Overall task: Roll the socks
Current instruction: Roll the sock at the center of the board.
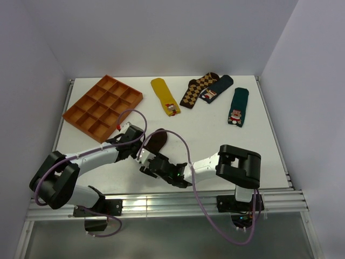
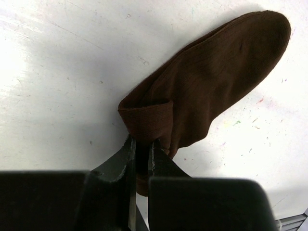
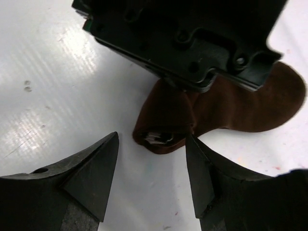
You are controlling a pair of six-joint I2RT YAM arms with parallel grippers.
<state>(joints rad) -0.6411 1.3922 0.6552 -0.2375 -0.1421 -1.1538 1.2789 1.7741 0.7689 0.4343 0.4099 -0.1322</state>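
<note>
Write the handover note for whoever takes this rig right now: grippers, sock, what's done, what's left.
Left gripper: shut, pinching the folded-over end of the brown sock.
Right gripper: open, low over the table, with its fingers straddling that same folded end but not closed on it.
Sock: lies on the table near the near edge. Only one end is turned over; the rest lies flat and unrolled.
Done: the first fold of the roll.
Left: roll the flat length up to the far end, then release.
</note>
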